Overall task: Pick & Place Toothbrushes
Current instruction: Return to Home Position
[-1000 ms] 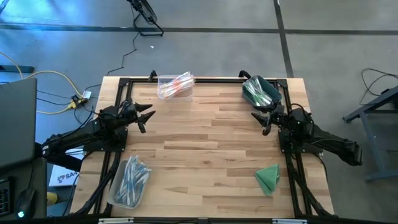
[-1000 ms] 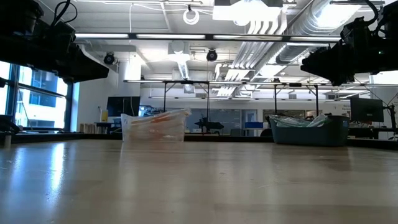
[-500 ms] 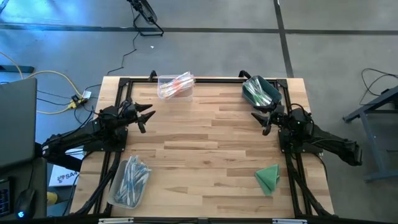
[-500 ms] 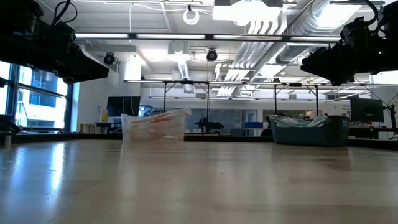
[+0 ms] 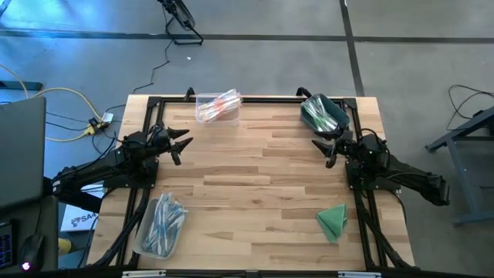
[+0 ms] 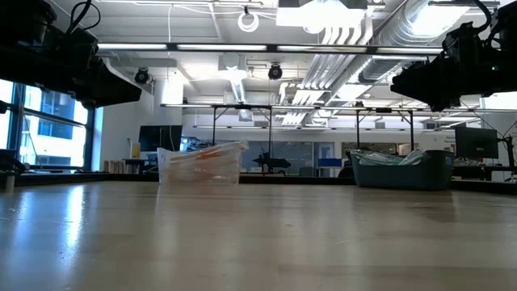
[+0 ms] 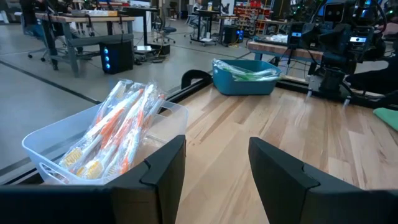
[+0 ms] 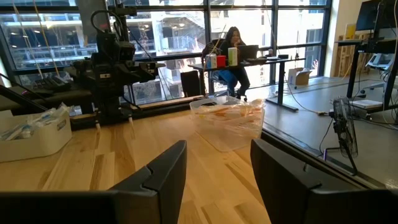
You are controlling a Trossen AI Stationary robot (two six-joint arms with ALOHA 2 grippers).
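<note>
Nothing moved: left gripper (image 5: 182,144), right gripper (image 5: 322,148) hung spread, empty, at sides of pale wooden table (image 5: 255,185); thin plastic toothbrushes (image 5: 221,103) all binned, sorting likely finished.

Toothbrushes (image 5: 219,105) too small to count; both arms (image 6: 77,69) cropped, low view

The surface (image 5: 255,177) is pale blond wood in long planks of mixed light and tan tones, edged by a black metal frame (image 5: 255,98). Orange-and-white toothbrushes (image 5: 222,103) fill a clear plastic bin (image 7: 56,149). Green toothbrushes (image 7: 252,74) lie in a teal-blue plastic bin (image 7: 242,86). Blue-and-white toothbrushes (image 5: 164,220) sit in a pale grey bin (image 8: 37,140). A folded cloth (image 5: 333,221) is plain bright green. The left gripper (image 5: 184,148) and right gripper (image 5: 320,150) have black fingers. The floor (image 5: 255,58) is grey, crossed by a yellow cable (image 5: 69,96).
</note>
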